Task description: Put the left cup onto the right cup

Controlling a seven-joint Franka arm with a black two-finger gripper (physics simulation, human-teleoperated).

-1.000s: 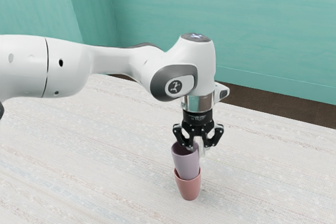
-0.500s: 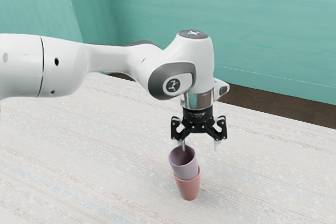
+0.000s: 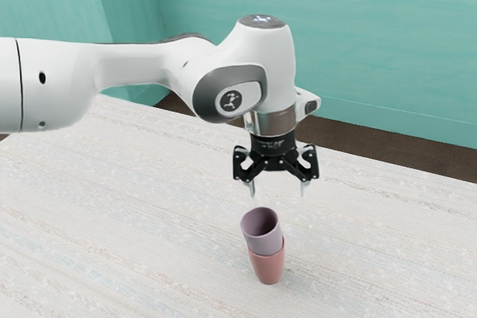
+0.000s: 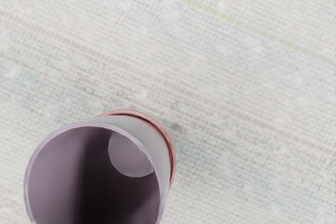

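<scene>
A mauve cup (image 3: 261,231) sits nested in a pink cup (image 3: 267,266) on the pale woven tabletop, leaning slightly toward the exterior view's left. My gripper (image 3: 276,189) hangs open just above the stack, apart from it, with nothing between its fingers. From the wrist, I look down into the mauve cup (image 4: 94,177), and a sliver of the pink cup's rim (image 4: 167,148) shows around it.
The tabletop (image 3: 112,206) stretches bare around the cups. Its far edge runs along a dark floor strip (image 3: 387,147) below the teal wall.
My fingers spread apart and let go of the mauve cup, and my hand rose clear above it. The mauve cup stays in the pink one.
</scene>
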